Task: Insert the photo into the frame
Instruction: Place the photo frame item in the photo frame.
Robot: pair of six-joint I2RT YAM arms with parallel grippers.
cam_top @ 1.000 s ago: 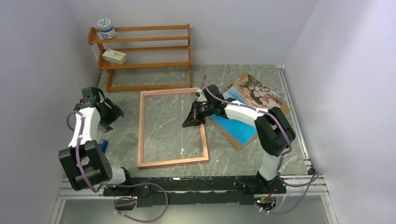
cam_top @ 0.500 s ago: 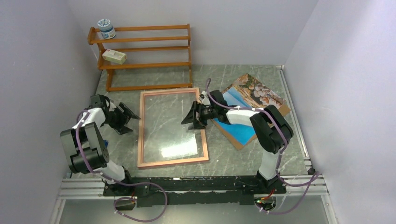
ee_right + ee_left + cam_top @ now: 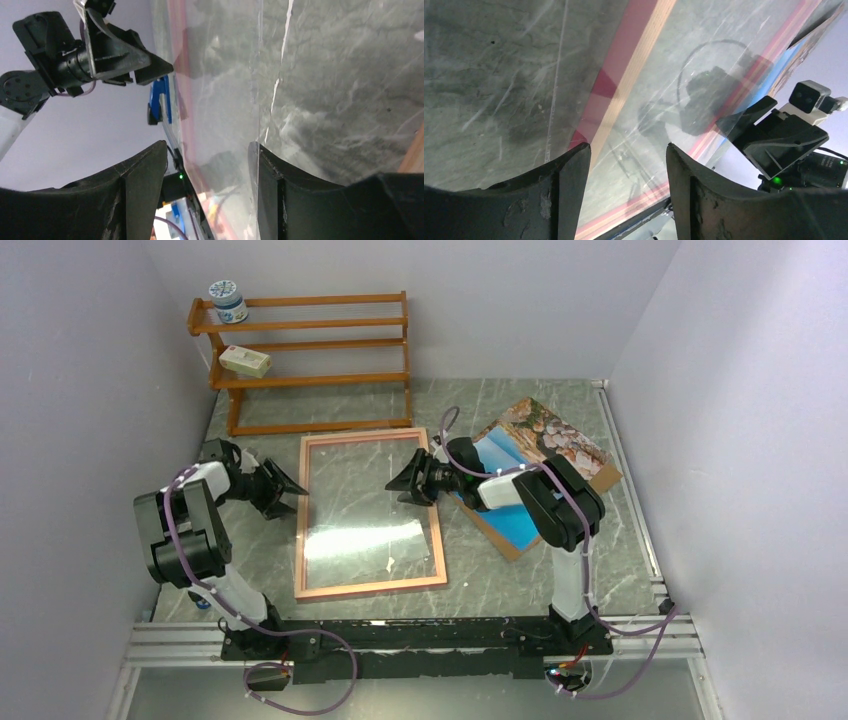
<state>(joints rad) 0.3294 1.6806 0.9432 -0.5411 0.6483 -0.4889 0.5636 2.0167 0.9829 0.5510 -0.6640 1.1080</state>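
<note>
Both arms have shifted since a second ago. The left gripper (image 3: 288,498), then back by the left edge of the table (image 3: 500,580), has come in to the left rail of the frame (image 3: 370,587). The right gripper (image 3: 400,480), then pinched shut over the right rail, has spread its fingers and slid a little toward the far edge.

The frame lies flat mid-table, coppery-pink rails around a clear pane, where it was before. In the left wrist view the fingers (image 3: 569,170) stand apart with nothing clamped, the rail just beyond their tips. The right wrist view shows the same: wide fingers (image 3: 145,170) over the pane, holding nothing.

The photo (image 3: 520,505) lies picture-side up toward the right edge of the table, on a brown backing sheet (image 3: 612,474) and partly hidden by the right arm. Its left corner lies just beside the frame's right rail.

A wooden rack (image 3: 310,350) stands at the far left corner
</note>
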